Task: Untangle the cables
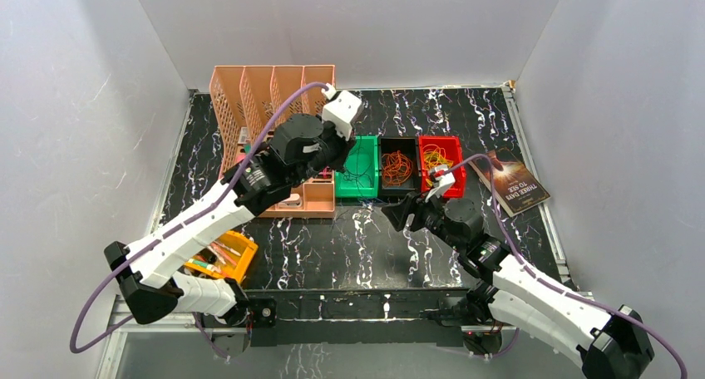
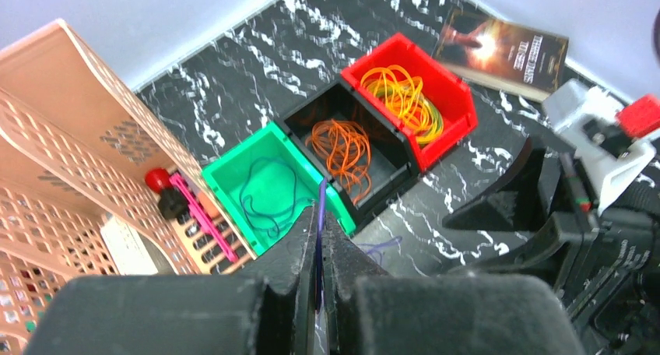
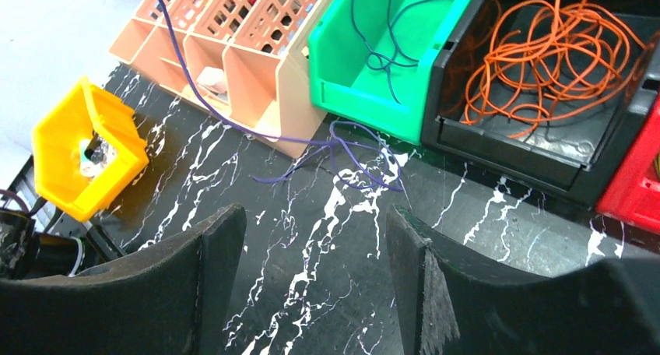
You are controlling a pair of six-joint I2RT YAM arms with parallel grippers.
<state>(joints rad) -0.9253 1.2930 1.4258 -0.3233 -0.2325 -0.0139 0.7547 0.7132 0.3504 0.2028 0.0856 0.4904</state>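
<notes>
Well, most of the sorting looks done to me. The orange cables (image 3: 537, 59) lie heaped in the black bin (image 3: 498, 149). The yellow cables (image 2: 401, 94) fill the red bin (image 2: 455, 117) to its right. Some dark blue loops (image 2: 265, 195) already lie in the green bin (image 3: 366, 110) at the left of the row.

What is left, as far as I can see, is one dark blue cable (image 3: 342, 143). My left hand (image 2: 320, 223) is pressed together on a strand of it, raised above the near edge of the green bin. From there the strand runs down past the pink file rack (image 3: 257, 75) to a small snarl of loops. That snarl lies on the tabletop (image 3: 327, 285) just on the near side of the green bin.

My right hand (image 3: 313, 230) hangs low over the tabletop, nearer than that snarl, its fingers spread wide with nothing between them.

I judge the task close to its end. The snarl has yet to be pulled open and the cable laid with the others of its colour. Whether the snarl is one cable or two I cannot tell from here.
</notes>
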